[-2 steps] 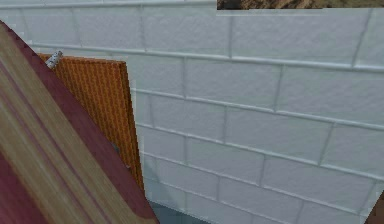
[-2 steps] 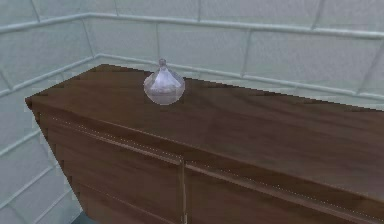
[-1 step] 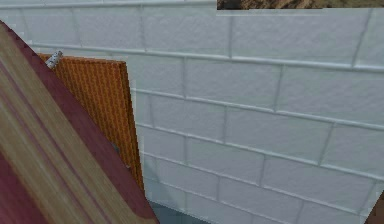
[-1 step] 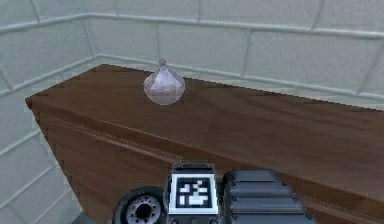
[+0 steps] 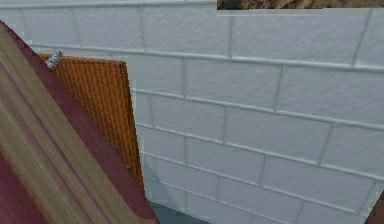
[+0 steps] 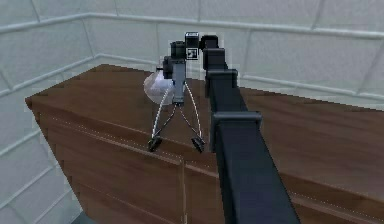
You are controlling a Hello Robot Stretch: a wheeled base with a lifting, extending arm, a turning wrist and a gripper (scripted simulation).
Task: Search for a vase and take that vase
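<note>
I am watching the arm (image 6: 235, 140), a dark square bar, reaching out over a reddish-brown wooden cabinet (image 6: 90, 140) with a smooth flat top and a panelled front. The gripper (image 6: 175, 144) is hanging at the bar's far end, its two thin, wiry fingers (image 6: 153, 143) bowing down toward the cabinet top. A pale rounded object (image 6: 152, 86), glassy and faintly lavender, is showing just behind the gripper's dark body, on the cabinet top toward the wall; it may be the vase. It is reading as a bulbous blob about as wide as tall, so I cannot tell its long axis or which way it is pointing. The jaws are open, and the gripper is not holding anything. In the forward view I am seeing a striped wooden surface (image 5: 30, 150), an orange woven-textured panel (image 5: 100, 110) and a white block wall (image 5: 260, 120) with grey joints.
</note>
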